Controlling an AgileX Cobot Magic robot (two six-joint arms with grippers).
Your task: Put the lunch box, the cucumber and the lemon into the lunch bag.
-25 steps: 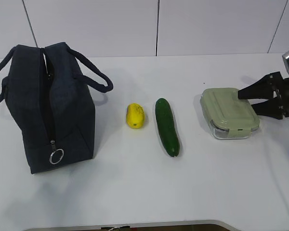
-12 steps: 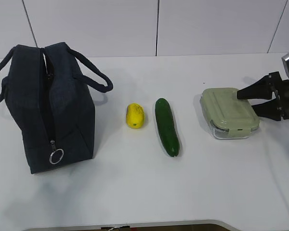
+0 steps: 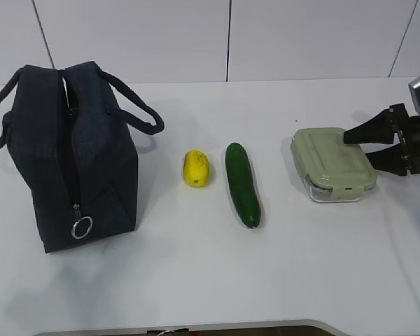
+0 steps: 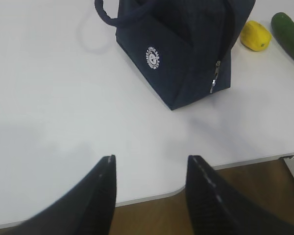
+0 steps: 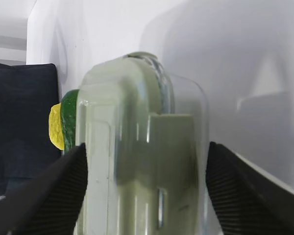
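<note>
I've got the right gripper (image 3: 360, 147) at the box (image 3: 334, 164), far right of the bench (image 3: 196, 280). Jaws wide, straddling the box's right end; wrist cam shows a finger (image 5: 63, 191) each side of the lid, not clamped yet as far as I can tell. To do it well I'd say: push in a bit deeper so the pads sit on the glass walls below the lid rim, stay square, then close slow — glass is slick and prob heavy.

Left gripper (image 4: 149, 166) hangs over the near left bench edge, jaws about half apart, holding nothing.

Bag (image 3: 63, 154) sits far left and its top looks unzipped — that blocks nothing. Cuke (image 3: 242, 183) and lemon (image 3: 196, 169) lie between box and bag, so carry high over them.
</note>
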